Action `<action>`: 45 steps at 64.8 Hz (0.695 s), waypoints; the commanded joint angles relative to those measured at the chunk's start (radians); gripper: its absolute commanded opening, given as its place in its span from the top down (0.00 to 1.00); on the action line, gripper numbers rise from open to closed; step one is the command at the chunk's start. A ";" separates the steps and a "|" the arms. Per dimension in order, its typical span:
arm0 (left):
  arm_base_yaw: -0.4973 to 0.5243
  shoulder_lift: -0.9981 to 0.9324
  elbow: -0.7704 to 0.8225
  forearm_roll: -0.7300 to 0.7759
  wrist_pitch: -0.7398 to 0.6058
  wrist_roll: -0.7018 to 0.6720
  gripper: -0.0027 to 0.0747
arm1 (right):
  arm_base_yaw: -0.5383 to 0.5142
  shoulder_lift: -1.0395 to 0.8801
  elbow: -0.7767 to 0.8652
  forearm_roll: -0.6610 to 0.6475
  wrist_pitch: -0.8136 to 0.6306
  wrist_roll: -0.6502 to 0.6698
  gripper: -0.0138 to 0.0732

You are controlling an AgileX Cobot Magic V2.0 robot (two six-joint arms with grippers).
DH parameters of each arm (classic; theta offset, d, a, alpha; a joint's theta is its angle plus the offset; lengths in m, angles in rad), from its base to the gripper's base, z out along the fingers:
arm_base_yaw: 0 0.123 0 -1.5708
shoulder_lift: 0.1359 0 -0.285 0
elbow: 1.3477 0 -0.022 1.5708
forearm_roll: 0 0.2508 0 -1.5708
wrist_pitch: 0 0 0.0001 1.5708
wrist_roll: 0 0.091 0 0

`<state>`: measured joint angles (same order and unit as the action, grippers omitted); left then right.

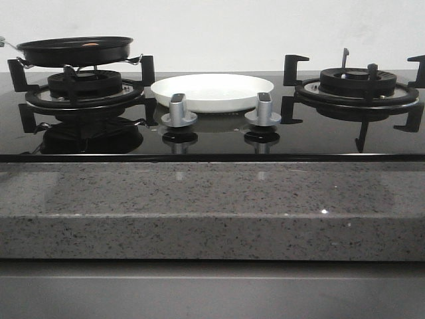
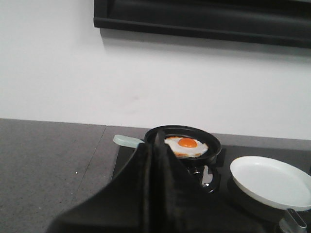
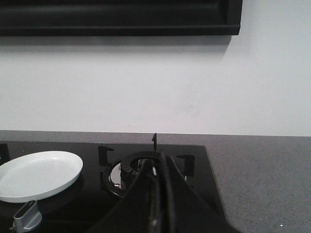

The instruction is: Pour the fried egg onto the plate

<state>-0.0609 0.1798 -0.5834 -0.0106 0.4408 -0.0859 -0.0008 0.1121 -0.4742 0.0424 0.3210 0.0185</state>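
The fried egg (image 2: pixel 187 146), glossy white with an orange yolk, lies in a round black frying pan (image 2: pixel 184 141) on the hob surface's (image 1: pixel 212 136) left burner. The smooth white plate (image 1: pixel 212 92) sits mid-hob. My left fingers (image 2: pixel 158 155) and right fingers (image 3: pixel 158 177) are pressed together, empty.

Soft even light, hob glass (image 1: pixel 212 136) reflective.

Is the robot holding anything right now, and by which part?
No. Both grippers, left and right, are shut on nothing; the black frying pan with the fried egg sits untouched on the burner.
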 commanded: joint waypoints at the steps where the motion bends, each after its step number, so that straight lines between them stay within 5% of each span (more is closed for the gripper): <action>1: 0.003 0.092 -0.120 -0.002 0.038 -0.009 0.99 | -0.004 0.096 -0.109 -0.020 0.010 -0.019 0.92; 45: 0.003 0.250 -0.162 -0.004 0.037 -0.009 0.99 | -0.004 0.264 -0.158 -0.019 0.030 -0.019 0.92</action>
<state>-0.0569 0.4135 -0.7128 -0.0106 0.5553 -0.0859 -0.0008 0.3606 -0.5976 0.0377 0.4243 0.0115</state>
